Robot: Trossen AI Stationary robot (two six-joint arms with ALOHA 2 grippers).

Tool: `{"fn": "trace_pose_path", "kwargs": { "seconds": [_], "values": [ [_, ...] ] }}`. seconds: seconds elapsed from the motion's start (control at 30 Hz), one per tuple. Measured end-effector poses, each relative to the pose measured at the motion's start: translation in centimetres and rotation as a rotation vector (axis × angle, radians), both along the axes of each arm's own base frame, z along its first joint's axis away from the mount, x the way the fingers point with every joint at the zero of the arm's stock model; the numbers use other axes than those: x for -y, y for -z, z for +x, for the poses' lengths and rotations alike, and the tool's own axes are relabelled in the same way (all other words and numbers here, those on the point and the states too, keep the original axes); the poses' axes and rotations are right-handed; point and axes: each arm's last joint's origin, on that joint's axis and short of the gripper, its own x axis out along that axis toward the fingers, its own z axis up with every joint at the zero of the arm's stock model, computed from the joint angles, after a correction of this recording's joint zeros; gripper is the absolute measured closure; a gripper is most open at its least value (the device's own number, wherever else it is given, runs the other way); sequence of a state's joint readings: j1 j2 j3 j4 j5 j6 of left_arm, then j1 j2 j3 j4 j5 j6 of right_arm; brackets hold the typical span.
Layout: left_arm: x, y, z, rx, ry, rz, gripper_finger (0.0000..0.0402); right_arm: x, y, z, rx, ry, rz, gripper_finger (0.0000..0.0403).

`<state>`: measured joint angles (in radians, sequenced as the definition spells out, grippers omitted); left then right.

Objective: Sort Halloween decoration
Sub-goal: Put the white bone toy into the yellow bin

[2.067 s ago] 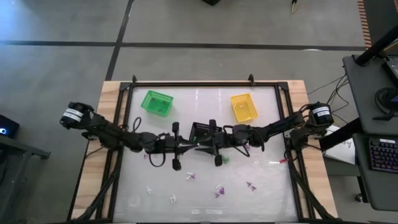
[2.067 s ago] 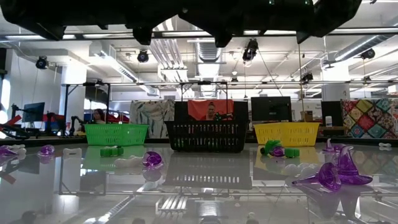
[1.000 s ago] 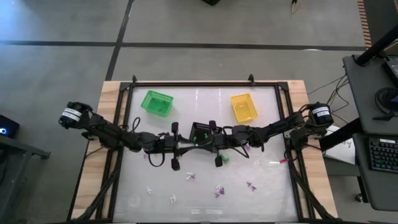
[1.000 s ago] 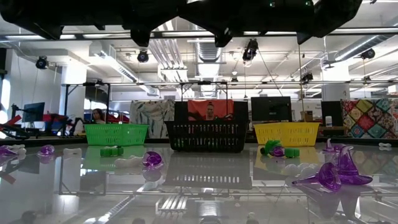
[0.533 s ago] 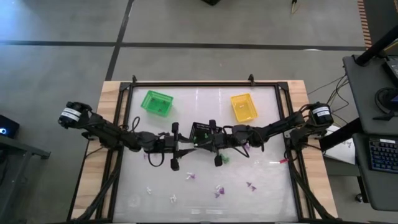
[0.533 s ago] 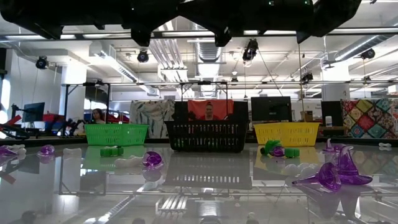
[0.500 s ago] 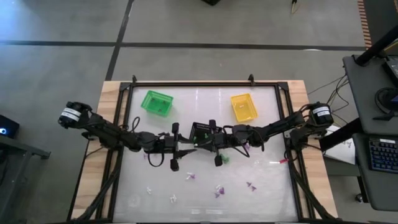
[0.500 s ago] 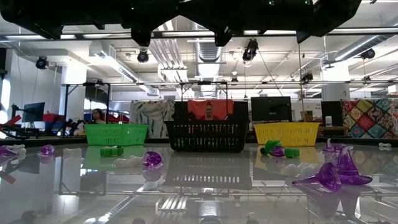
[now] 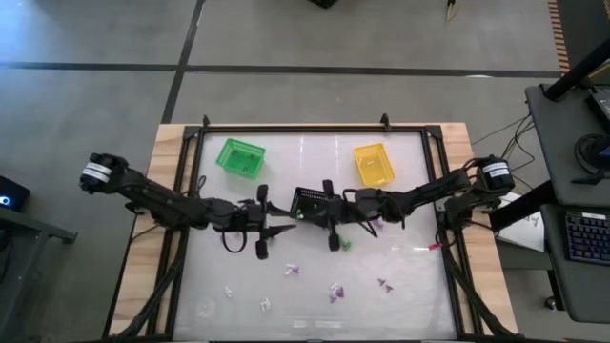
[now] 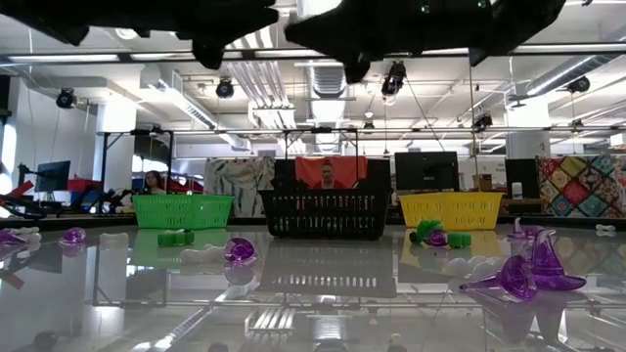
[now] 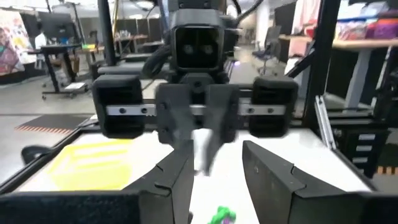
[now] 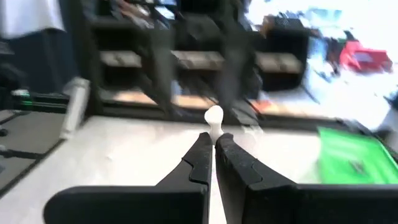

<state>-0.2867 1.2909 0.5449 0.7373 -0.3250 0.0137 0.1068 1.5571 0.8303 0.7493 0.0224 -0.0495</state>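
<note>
Looking down, both end effectors meet mid-frame by the black basket [image 9: 307,201]; trinkets [image 9: 334,290] dot the lower counter [image 9: 410,286]. At counter level, purple trinkets [image 10: 528,274] sit lower right. Left end effector [image 11: 217,167] gapes empty. Right end effector [image 12: 213,152] pinches a white trinket [image 12: 214,118].

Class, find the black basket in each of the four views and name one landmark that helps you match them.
High view: the black basket sits mid-table, between the two arms' ends.
Low view: centred at the far side, between the green basket and the yellow basket.
Left wrist view: only a dark rim along the bottom edge is possibly it; I cannot tell.
Right wrist view: likewise only a dark rim at the bottom.
Shared landmark: the yellow basket, also visible in the left wrist view.
</note>
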Motion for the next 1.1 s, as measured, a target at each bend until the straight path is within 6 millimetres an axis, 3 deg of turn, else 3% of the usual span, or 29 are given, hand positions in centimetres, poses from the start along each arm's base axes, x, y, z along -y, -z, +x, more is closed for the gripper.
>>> {"fn": "trace_pose_path", "kwargs": {
  "seconds": [0.17,0.37,0.5,0.63,0.9,1.1],
  "values": [
    [-0.6,-1.4,-1.9,-0.055,-0.008,-0.011,0.0283,3.0,-0.4,-1.5,-0.205,0.201,0.064,0.0394],
    [-1.3,-2.5,-3.7,-0.077,-0.071,-0.029,0.0283,8.3,-0.4,-4.3,-0.61,0.578,0.188,0.0394],
    [-1.4,-2.8,-4.0,-0.072,-0.082,-0.031,0.0283,11.7,-0.9,-7.0,-0.821,0.922,0.33,0.0394],
    [-1.4,-2.7,-4.0,-0.078,-0.083,-0.029,0.0283,14.0,-0.8,-9.4,-0.992,1.127,0.452,0.0394],
    [-1.4,-2.0,-3.6,-0.112,-0.12,-0.006,0.0283,15.9,1.1,-10.0,-1.085,1.151,0.507,0.0389],
    [-1.4,-1.9,-3.6,-0.122,-0.127,-0.002,0.0283,15.9,1.2,-9.9,-1.09,1.146,0.501,0.0337]
  ]
}}
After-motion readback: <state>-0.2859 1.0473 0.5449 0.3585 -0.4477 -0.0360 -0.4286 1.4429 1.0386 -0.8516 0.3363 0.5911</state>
